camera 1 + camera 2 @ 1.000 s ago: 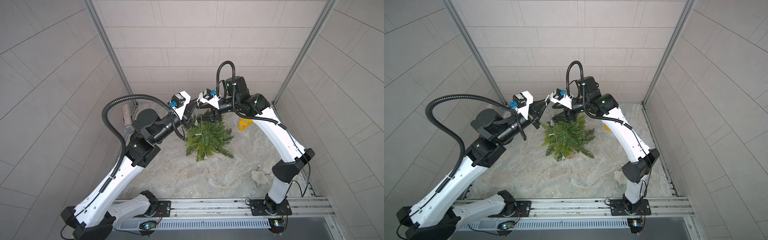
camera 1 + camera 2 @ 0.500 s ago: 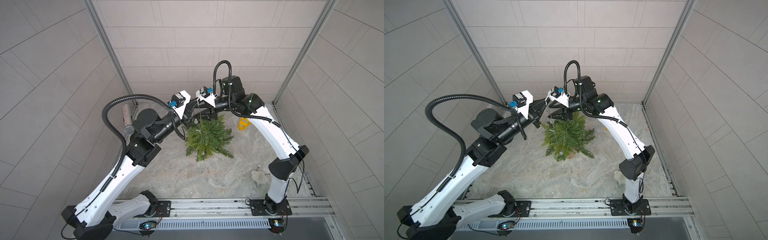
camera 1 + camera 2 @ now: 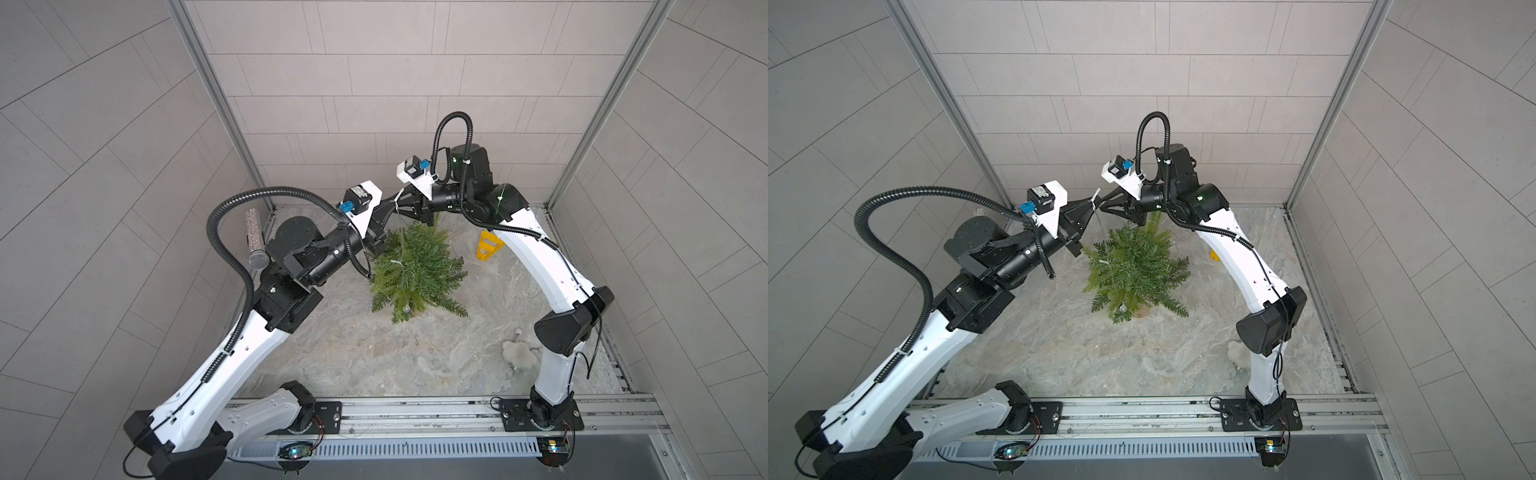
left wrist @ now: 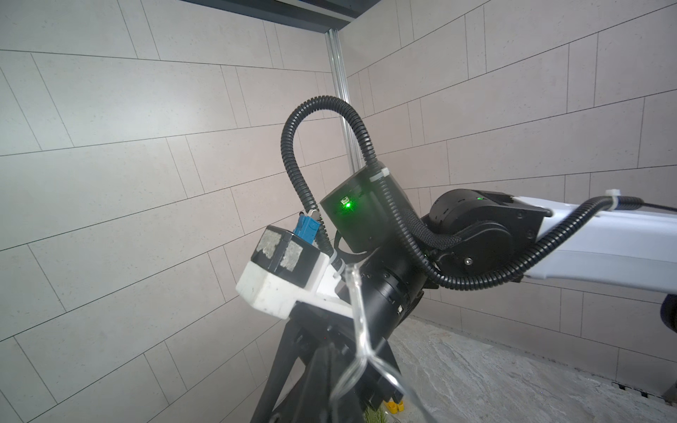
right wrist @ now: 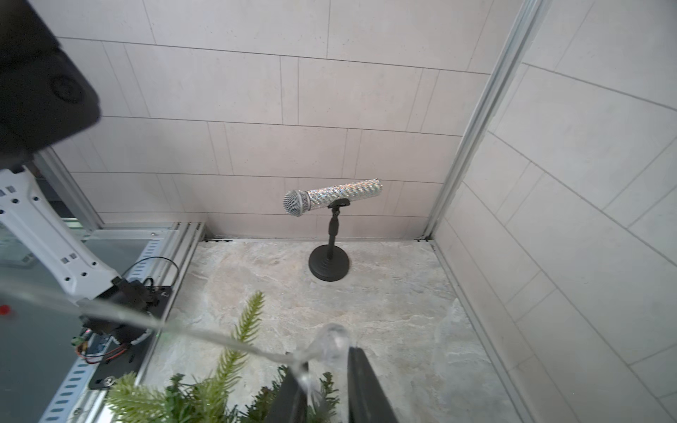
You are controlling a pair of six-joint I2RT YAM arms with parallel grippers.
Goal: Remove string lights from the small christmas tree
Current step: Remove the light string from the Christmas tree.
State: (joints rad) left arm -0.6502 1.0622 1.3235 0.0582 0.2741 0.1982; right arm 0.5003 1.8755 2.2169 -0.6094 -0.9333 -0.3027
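The small christmas tree (image 3: 419,266) (image 3: 1136,262) stands upright at the middle back of the stone floor. Thin string lights (image 3: 395,262) lie over its branches, and one strand (image 3: 1100,224) rises from it to both gripper tips. My left gripper (image 3: 392,203) hangs above the tree's left side, shut on that strand, which crosses the left wrist view (image 4: 357,311). My right gripper (image 3: 402,199) meets it tip to tip. Its jaws have drawn narrow round a clear bulb (image 5: 331,337) and the wire (image 5: 205,331), with tree tips (image 5: 205,395) below.
A glittery microphone (image 3: 254,237) (image 5: 329,199) on a black stand is by the back left wall. A yellow plastic triangle (image 3: 486,245) lies right of the tree. A white pom-pom (image 3: 517,353) sits by the right arm's base. Tiled walls enclose three sides.
My right gripper has moved toward the back wall, to the left gripper's tip and its jaws have narrowed round the strand. The left arm and the tree have stayed put.
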